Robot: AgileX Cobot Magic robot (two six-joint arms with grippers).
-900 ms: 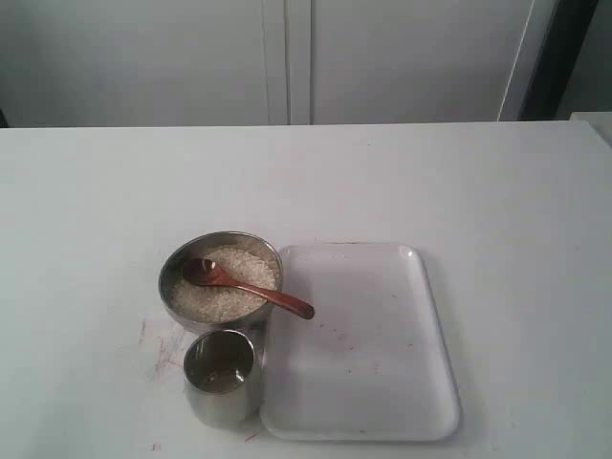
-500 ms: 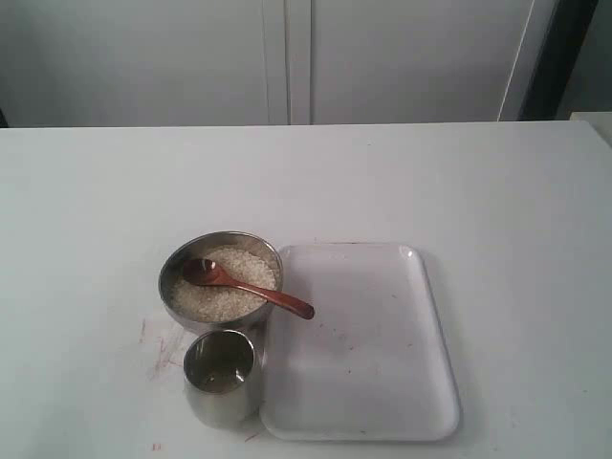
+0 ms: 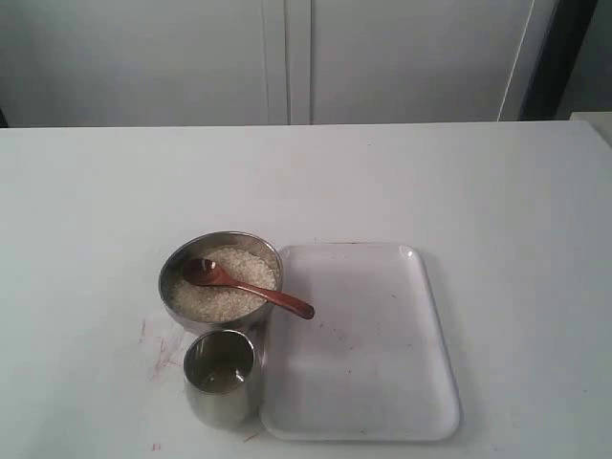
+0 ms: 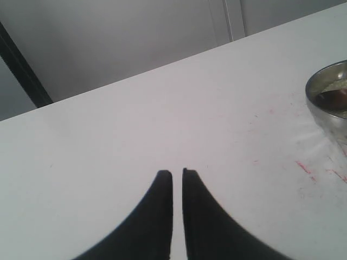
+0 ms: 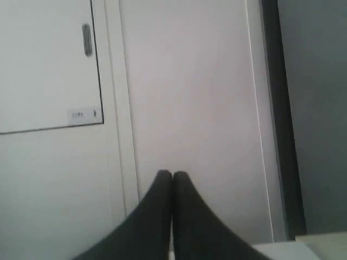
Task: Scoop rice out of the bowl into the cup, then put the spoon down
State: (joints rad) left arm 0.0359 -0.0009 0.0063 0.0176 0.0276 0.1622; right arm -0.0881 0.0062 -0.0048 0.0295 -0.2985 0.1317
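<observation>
The steel bowl [image 3: 175, 268] sits left of the table's middle, filled with white rice [image 3: 225, 296]. Across the rice lies the brown wooden spoon [image 3: 251, 288], scoop at the far left, handle end poking over the bowl's right rim. The small steel cup [image 3: 222, 382] stands just in front of the bowl, with a little at its bottom. Neither gripper shows in the exterior view. My left gripper [image 4: 177, 172] hovers over bare table, fingers nearly touching and holding nothing, with the bowl [image 4: 326, 116] off to one side. My right gripper [image 5: 172, 174] is shut, empty, and faces a cabinet wall.
A white rectangular tray [image 3: 382, 382] lies right of the bowl and cup, touching both, with nothing on it. Red smudges [image 3: 158, 349] mark the table left of the cup. White cabinet doors [image 3: 287, 57] stand behind the table's far edge.
</observation>
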